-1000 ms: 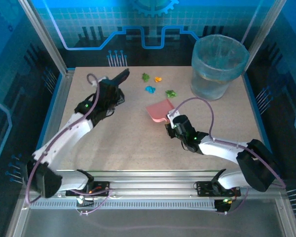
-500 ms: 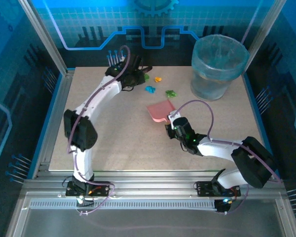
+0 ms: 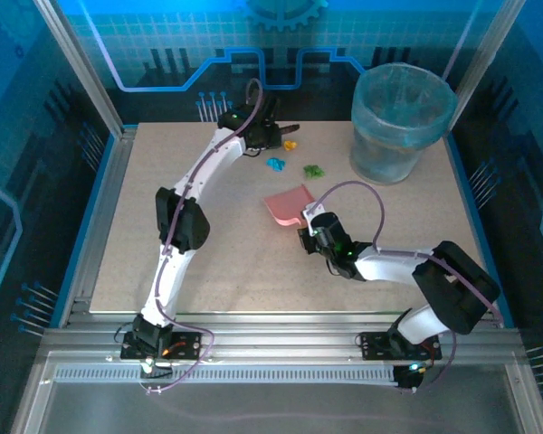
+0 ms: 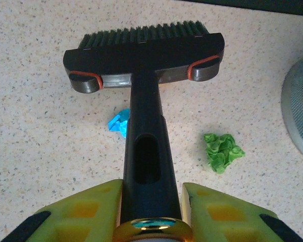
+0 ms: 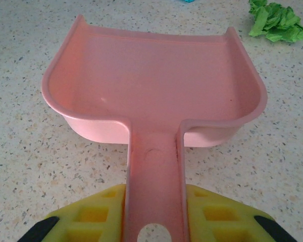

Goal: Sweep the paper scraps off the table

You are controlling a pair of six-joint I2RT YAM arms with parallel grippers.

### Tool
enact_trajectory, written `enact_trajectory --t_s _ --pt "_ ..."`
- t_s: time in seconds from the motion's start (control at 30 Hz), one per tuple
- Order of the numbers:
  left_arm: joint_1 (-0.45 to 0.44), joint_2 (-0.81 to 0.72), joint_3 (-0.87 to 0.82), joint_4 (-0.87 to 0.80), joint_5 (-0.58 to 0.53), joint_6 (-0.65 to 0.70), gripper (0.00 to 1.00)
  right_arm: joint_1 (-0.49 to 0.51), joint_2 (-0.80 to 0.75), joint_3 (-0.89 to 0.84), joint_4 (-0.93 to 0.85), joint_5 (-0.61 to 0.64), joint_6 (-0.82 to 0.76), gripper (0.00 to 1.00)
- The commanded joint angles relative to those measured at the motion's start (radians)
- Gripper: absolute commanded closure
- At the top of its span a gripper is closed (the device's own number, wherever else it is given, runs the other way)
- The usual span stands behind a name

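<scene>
While my left gripper (image 4: 151, 201) clamps brush (image 4: 144, 50) beyond paper scraps (image 4: 222, 151), right gripper (image 5: 154, 212) clamps dustpan (image 5: 151, 75). Next, probably: drag scraps toward pan.

the left arm (image 3: 197, 181) is stretched out long toward the far edge of the table (image 3: 145, 253). the left gripper (image 3: 271, 132) is closed tight on a black brush handle (image 4: 144, 151). the right arm (image 3: 389, 264) is bent low. the right gripper (image 3: 308, 222) is closed on a pink dustpan handle (image 5: 154, 181) near the table's middle.
</scene>
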Motion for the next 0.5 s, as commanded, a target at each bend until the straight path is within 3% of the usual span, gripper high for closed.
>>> enact_trajectory --t_s 0.0,0.27,0.47 --pt "0.009 0.009 0.047 -0.007 0.011 0.036 1.00 0.014 0.030 0.046 0.005 -0.015 0.010 1.00" --pt "0.009 0.000 0.028 -0.049 0.055 0.036 1.00 0.009 0.069 0.080 -0.026 -0.037 0.011 1.00" --pt "0.008 -0.107 -0.132 -0.033 0.042 0.006 1.00 0.001 0.087 0.097 -0.039 -0.073 0.014 1.00"
